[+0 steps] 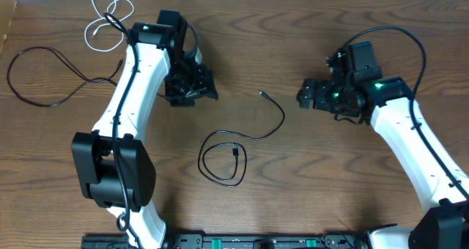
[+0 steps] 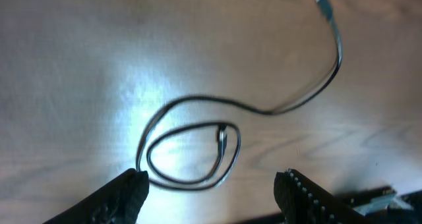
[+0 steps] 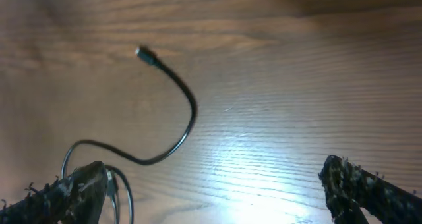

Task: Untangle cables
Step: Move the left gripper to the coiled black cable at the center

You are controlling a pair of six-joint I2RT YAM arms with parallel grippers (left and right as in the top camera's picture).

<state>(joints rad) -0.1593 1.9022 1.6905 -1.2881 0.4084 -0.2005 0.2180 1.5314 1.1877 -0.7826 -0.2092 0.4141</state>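
Note:
A black cable (image 1: 236, 140) lies in the middle of the table, coiled into a loop with one plug end stretched up and right. It shows in the left wrist view (image 2: 198, 105) and the right wrist view (image 3: 188, 122). A second black cable (image 1: 40, 77) lies spread out at the far left. A white cable (image 1: 105, 15) lies bunched at the top left. None of the cables touch each other. My left gripper (image 1: 192, 88) is open and empty, above and left of the loop (image 2: 211, 191). My right gripper (image 1: 311, 95) is open and empty, right of the plug end (image 3: 211, 191).
The wooden table (image 1: 330, 176) fills the view. The arm bases and a black rail (image 1: 242, 242) stand along the front edge. A thick black robot cable (image 1: 410, 40) arcs over the right arm.

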